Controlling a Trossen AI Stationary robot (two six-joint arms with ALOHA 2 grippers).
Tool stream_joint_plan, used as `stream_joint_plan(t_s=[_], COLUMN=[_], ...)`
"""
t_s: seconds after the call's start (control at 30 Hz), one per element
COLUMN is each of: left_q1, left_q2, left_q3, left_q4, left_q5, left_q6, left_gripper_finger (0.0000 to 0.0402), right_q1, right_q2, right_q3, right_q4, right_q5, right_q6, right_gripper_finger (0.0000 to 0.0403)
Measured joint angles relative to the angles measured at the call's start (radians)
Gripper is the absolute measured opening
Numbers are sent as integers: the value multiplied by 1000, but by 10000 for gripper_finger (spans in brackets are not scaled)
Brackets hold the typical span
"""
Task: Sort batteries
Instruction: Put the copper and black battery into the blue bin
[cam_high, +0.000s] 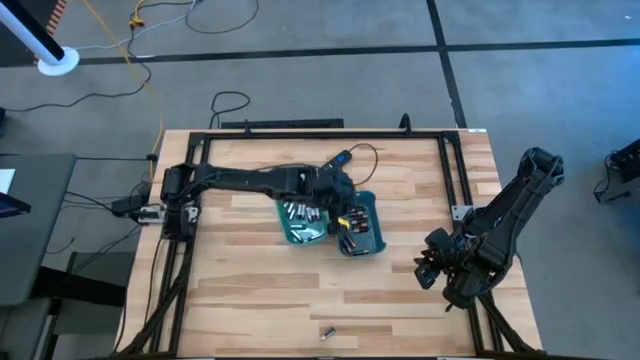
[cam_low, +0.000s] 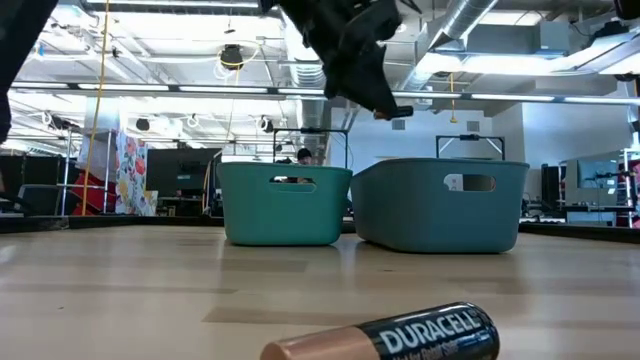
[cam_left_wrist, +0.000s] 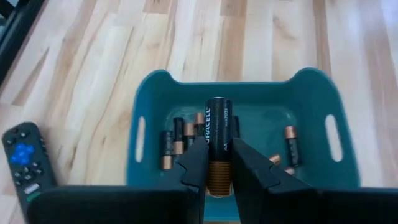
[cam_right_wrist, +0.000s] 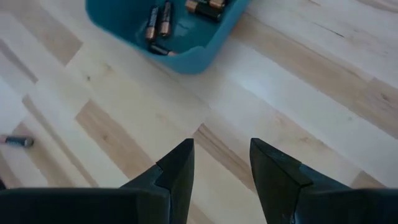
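Two teal trays stand side by side mid-table. The left tray (cam_high: 303, 222) holds silvery batteries, the right tray (cam_high: 365, 232) dark ones with coppery ends. My left gripper (cam_high: 346, 203) hangs above the right tray (cam_left_wrist: 155, 99), shut on a black and copper battery (cam_left_wrist: 218, 134). Another dark battery (cam_high: 327, 332) lies loose on its side near the table's near edge, close up in the low view (cam_low: 400, 338). My right gripper (cam_right_wrist: 221, 158) waits open over bare wood at the table's right side (cam_high: 428, 270). My left gripper pinches the battery's copper end (cam_left_wrist: 218, 174) between its two fingers. The battery lies along the fingers, and its black end sticks out past their tips. The fingers slant down from the table's left. The battery is lifted clear above the right tray.
A black remote (cam_left_wrist: 25, 165) with a blue button lies on the wood behind the trays (cam_high: 340, 158). Black frame rails (cam_high: 300, 133) run along the table's far, left and right sides. Bare wood stretches between the trays and the near edge.
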Motion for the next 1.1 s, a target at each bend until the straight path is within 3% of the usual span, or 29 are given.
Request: stream_joint_plan(t_s=[0.23,0.53,0.87,1.1], left_q1=[54,60,59,59], left_q2=[5,156,297,360], left_q3=[-2,49,210,295], left_q4=[14,-32,-172,-277], left_q5=[81,193,203,205], left_q6=[158,313,499,539], left_gripper_finger=[42,42,42,42], right_q1=[-54,-145,-203,-206], right_q2=[42,60,60,60], right_q3=[0,0,0,0], right_q4=[0,17,27,42], right_q5=[0,-1,-3,-4], right_q6=[68,84,82,81], right_gripper_finger=[171,171,171,171])
